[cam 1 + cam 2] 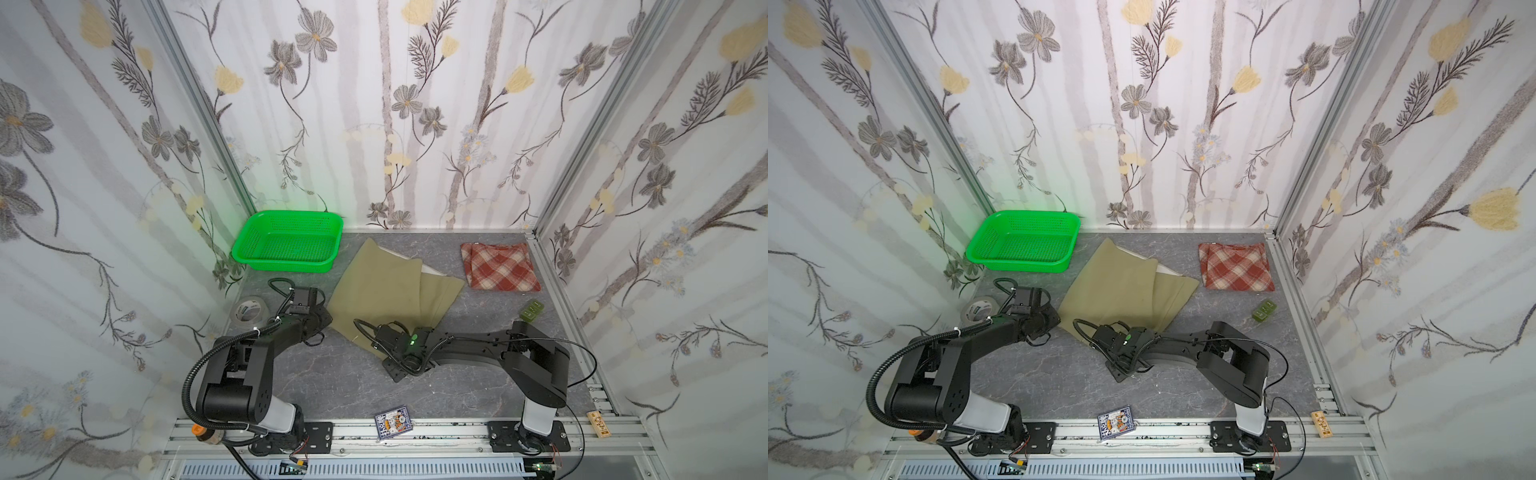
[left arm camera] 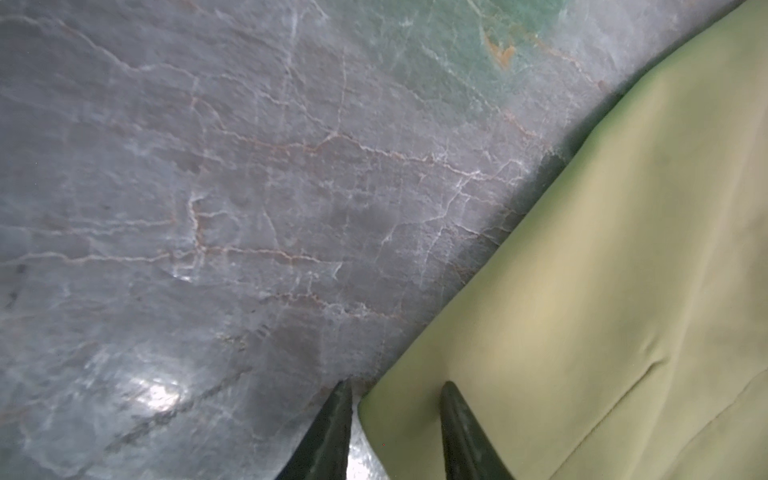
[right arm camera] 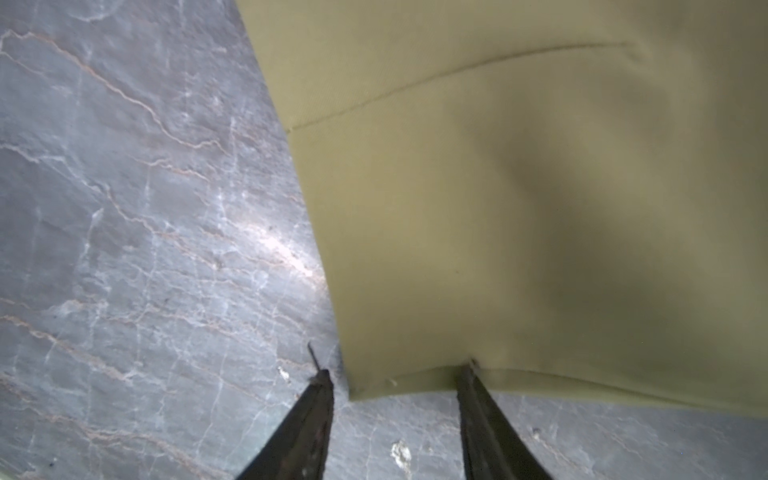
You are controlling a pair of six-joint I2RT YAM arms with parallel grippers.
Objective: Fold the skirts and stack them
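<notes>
The khaki skirt (image 1: 382,291) is lying partly folded in the middle of the worktop (image 1: 332,374), stretching from near the far edge toward the centre. A paler lining is showing along its far fold in both top views. The plaid skirt (image 1: 500,266) is sitting folded into a rough square in the far right corner, well apart from the khaki one. A green basket (image 1: 286,264) is standing in the far left corner. A roll of tape (image 1: 253,307) is lying by the left edge, just beside the left arm.

The left jaws are standing partly open and gripping nothing. In the left wrist view their fingertips (image 2: 343,399) are straddling the khaki skirt's left corner, one tip pointing at bare worktop and the other lying over the cloth. The right jaws are also standing apart with nothing held. In the right wrist view their fingertips (image 3: 320,386) are bracketing the skirt's near corner, one tip reaching down beside the cloth and the other touching the hem.
</notes>
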